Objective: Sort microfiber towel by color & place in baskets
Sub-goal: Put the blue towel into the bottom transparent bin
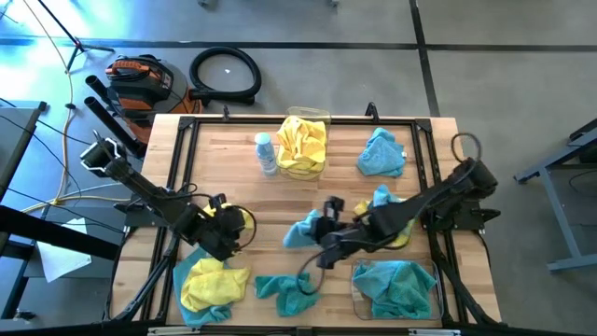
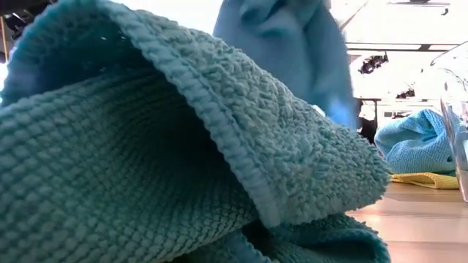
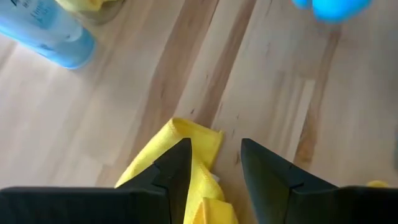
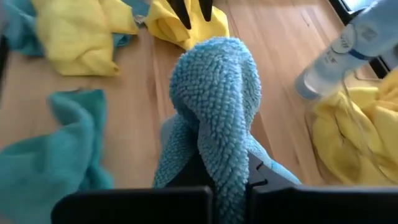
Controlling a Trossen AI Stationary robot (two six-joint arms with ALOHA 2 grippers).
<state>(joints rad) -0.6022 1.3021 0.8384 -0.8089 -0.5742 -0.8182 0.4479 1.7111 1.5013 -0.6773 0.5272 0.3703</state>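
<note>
My right gripper [image 1: 319,233] [image 4: 224,180] is at the table's middle, shut on a light-blue microfiber towel [image 1: 301,229] [image 2: 289,44]. My left gripper [image 1: 224,233] [image 3: 214,165] stands open at the left, pointing down over a yellow towel [image 1: 240,220] [image 3: 186,140] that lies flat on the wood. One clear basket [image 1: 322,117] at the far middle holds yellow towels; another basket [image 1: 356,289] at the near right holds teal ones. Loose towels lie about: teal [image 1: 284,289] [image 2: 146,161], yellow on teal [image 1: 210,285], and blue [image 1: 382,154]. My right gripper pinches a bunched fold of the light-blue towel [image 4: 217,158] between its two fingers, slanting down from the table's right side. Several layers bulge out beyond the fingertips [image 4: 214,81], and the rest hangs below the gripper [image 2: 336,102]. My left gripper: one finger [image 3: 177,168] is over the yellow towel's corner; I cannot tell whether it touches.
A small white-and-blue bottle [image 1: 266,154] [image 3: 50,37] stands left of the far basket. A blue towel on a yellow one [image 1: 384,201] lies under my right arm. Bare wood [image 1: 280,196] shows between the two grippers. A black frame [image 1: 177,177] edges the table.
</note>
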